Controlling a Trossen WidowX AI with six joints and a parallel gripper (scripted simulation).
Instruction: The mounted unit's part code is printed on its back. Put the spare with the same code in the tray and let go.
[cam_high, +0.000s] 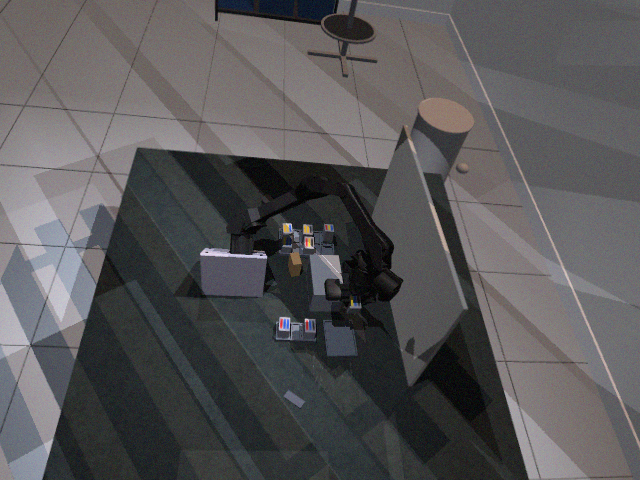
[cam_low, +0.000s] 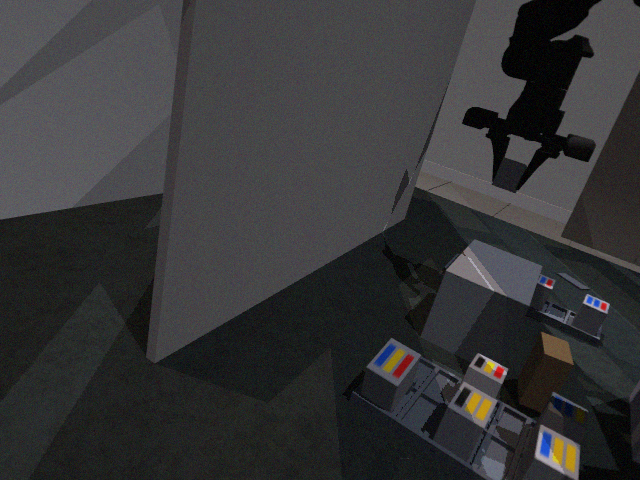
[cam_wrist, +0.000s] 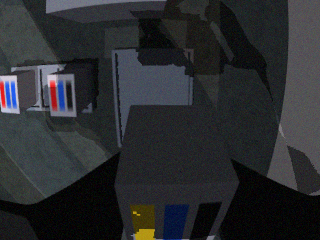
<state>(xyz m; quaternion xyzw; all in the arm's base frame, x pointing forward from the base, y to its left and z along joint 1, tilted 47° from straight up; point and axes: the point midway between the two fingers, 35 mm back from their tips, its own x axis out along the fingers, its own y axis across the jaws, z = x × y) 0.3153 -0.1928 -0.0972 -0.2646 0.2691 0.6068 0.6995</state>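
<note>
Lowering is what the coming move chiefly calls for: the tray (cam_high: 340, 338) (cam_wrist: 150, 80) lies below the end effector (cam_high: 355, 304) (cam_low: 506, 186) (cam_wrist: 167, 158), showing a little left and toward the near side from above. Its fingers stand partly open, closed firmly on the sides of the striped spare (cam_high: 355, 301) (cam_low: 510, 173) (cam_wrist: 175, 155), marked yellow, blue and black. The spare hangs in the air, slightly tilted in the exterior view, and covers part of the tray in the wrist view. Exact alignment over the tray is hard to judge, so squaring it before release seems wise.
</note>
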